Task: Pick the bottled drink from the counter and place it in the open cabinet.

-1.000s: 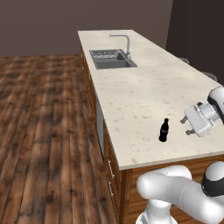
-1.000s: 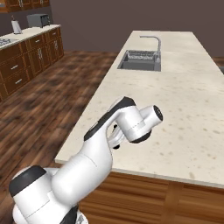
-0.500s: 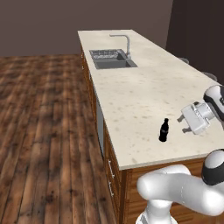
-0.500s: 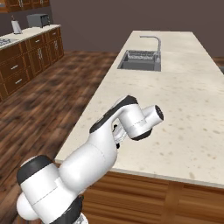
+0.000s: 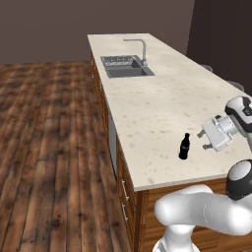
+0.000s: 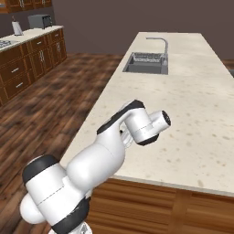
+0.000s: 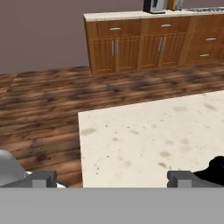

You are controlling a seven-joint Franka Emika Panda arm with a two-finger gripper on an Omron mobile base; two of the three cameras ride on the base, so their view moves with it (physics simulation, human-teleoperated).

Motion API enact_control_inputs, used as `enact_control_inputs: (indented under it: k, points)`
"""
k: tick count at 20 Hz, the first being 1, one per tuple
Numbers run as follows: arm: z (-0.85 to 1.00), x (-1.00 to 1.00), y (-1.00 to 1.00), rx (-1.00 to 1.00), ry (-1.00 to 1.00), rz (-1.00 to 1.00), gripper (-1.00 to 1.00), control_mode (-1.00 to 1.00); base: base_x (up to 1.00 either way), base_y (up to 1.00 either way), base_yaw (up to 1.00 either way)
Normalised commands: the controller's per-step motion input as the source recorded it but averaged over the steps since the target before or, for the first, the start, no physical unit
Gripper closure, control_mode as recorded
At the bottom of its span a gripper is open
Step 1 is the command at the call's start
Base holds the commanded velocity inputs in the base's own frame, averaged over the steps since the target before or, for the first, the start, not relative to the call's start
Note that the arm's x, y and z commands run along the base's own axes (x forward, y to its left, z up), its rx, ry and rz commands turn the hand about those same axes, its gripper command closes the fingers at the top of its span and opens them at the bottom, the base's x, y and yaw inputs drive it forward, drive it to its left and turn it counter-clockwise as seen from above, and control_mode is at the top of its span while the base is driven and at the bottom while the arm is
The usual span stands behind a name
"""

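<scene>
Long beige speckled tabletop over a dark wood-plank floor, with a steel sink and faucet inset toward the far end. Near the close edge, upright and untouched: the bottled drink, small, dark, narrow-necked. Just beside it, at about 3 o'clock in the left base view: the end effector, hovering above the stone on a white arm, jaws spread wide, nothing between them, clearly apart from the bottle. In the hand view, two dark fingertips set far apart at the bottom, bare speckled stone between them, and a dark rounded shape at about 4 o'clock, likely the bottle. Beyond the tabletop's edge in that view: floor, then a row of brown wooden base cabinets with metal handles along the far wall.
</scene>
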Motion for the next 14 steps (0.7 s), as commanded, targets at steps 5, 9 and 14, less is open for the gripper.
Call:
enact_control_inputs:
  k: [5, 9, 14]
  points:
    - [-0.13, 0.17, 0.00, 0.00, 0.00, 0.00, -1.00, -1.00, 0.00, 0.00, 0.00]
    - [-0.11, 0.17, -0.01, 0.00, 0.00, 0.00, -1.00, -1.00, 0.00, 0.00, 0.00]
    - [-0.10, 0.14, -0.05, 0.00, 0.00, 0.00, -1.00, -1.00, 0.00, 0.00, 0.00]
